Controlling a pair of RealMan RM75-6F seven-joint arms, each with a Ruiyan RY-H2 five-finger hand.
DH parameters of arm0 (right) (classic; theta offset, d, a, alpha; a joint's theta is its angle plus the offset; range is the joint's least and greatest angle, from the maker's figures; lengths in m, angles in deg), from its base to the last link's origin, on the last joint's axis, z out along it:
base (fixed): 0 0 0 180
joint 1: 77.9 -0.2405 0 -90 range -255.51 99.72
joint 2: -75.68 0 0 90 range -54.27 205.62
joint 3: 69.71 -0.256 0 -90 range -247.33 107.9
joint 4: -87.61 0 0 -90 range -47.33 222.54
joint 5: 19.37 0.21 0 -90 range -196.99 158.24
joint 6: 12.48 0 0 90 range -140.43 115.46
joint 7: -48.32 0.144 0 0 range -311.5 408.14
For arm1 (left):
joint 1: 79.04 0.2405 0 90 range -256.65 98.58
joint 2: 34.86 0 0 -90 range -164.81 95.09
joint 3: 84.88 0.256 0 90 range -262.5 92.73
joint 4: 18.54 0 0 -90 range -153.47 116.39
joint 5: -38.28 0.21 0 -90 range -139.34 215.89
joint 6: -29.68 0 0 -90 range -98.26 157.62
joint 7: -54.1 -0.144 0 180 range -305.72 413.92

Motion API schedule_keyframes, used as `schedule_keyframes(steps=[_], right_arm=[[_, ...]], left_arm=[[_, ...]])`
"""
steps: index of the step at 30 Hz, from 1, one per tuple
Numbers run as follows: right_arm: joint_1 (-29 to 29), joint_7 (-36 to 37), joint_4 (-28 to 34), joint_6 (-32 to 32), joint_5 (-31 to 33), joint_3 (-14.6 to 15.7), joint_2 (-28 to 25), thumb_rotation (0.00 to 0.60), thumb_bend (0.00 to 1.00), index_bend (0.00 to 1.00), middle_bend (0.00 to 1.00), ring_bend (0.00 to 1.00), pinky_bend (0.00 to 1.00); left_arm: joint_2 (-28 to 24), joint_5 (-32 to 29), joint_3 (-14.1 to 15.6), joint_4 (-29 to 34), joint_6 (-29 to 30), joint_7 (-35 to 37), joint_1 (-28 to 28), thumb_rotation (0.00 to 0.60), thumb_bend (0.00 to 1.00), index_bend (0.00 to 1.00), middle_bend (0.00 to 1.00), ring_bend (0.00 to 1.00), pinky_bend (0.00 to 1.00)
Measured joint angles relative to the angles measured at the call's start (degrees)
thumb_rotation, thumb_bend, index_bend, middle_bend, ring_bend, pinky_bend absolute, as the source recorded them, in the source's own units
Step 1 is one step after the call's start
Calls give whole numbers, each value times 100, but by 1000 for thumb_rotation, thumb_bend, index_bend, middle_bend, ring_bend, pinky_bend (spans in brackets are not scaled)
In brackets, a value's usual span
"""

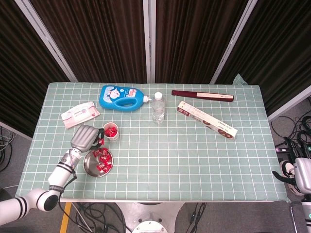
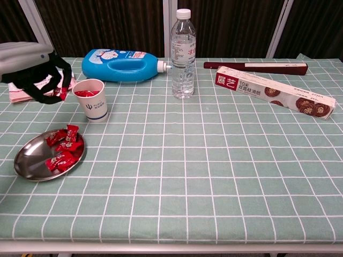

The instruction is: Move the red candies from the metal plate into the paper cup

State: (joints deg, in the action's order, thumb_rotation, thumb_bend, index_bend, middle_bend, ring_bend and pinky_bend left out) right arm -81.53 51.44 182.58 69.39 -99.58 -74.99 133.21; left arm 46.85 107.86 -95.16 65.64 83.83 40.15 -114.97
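On the table [image 1: 194, 145] with the green checked cloth, the biggest things lie at the far side: a blue detergent bottle [image 1: 122, 97], a long foil box [image 1: 207, 119], a dark red flat box [image 1: 202, 95], a pack of wet wipes [image 1: 79, 114] and a clear water bottle [image 1: 157, 107] that stands upright. Near the front left corner is the metal plate [image 2: 29, 163], and several red candies [image 2: 61, 149] lie on its right part. My left hand [image 2: 32, 72] hangs above the table, just left of the paper cup [image 2: 92, 99], with the dark fingers [image 2: 40, 85] curled down around one red candy [image 2: 62, 93]. More red candies are inside the cup. My right hand [image 1: 302, 175] is beyond the right edge of the table; I cannot tell how its fingers are.
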Motion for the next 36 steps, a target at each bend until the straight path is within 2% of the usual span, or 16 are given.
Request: schedule_keyframes(steps=[4,10,13,15,21,29,32,36], right_arm=[[15,-3,-19,6,23,4,10,600,33,0,139,0,346],[24,8,-30,-6,63,-2,7,600,34,0,139,0,347],[25,11,-41,-18,79,-4,6,600,33,0,139,0,347],[21,5,-45,-29,89,-7,7,600,34,0,139,0,347],[1,-9,-39,-47,84,-18,11,600,33,0,141,0,347],[-16,-22,-18,-44,36,-15,13,600,33,0,141,0,347],[-26,-35,-6,-50,20,-14,11,600,33,0,141,0,347],[-31,-47,-2,-45,3,-11,17,600,34,0,141,0,347]], left_arm=[[44,-307,-203,-184,-343,2,-311,600,357,633,848,929,1000],[271,-762,-317,-577,-667,-150,-655,600,354,597,839,929,1000],[325,-881,-292,-651,-742,-249,-733,600,357,543,830,928,1000],[314,-937,-224,-635,-769,-335,-751,600,354,473,825,928,1000],[136,-970,-83,-355,-632,-376,-661,600,352,348,819,928,1000],[-208,-435,119,232,179,-126,-222,600,341,347,819,927,1000],[-336,-55,294,426,497,31,-6,600,338,399,823,927,1000],[-409,436,671,580,676,89,221,600,331,430,824,927,1000]])
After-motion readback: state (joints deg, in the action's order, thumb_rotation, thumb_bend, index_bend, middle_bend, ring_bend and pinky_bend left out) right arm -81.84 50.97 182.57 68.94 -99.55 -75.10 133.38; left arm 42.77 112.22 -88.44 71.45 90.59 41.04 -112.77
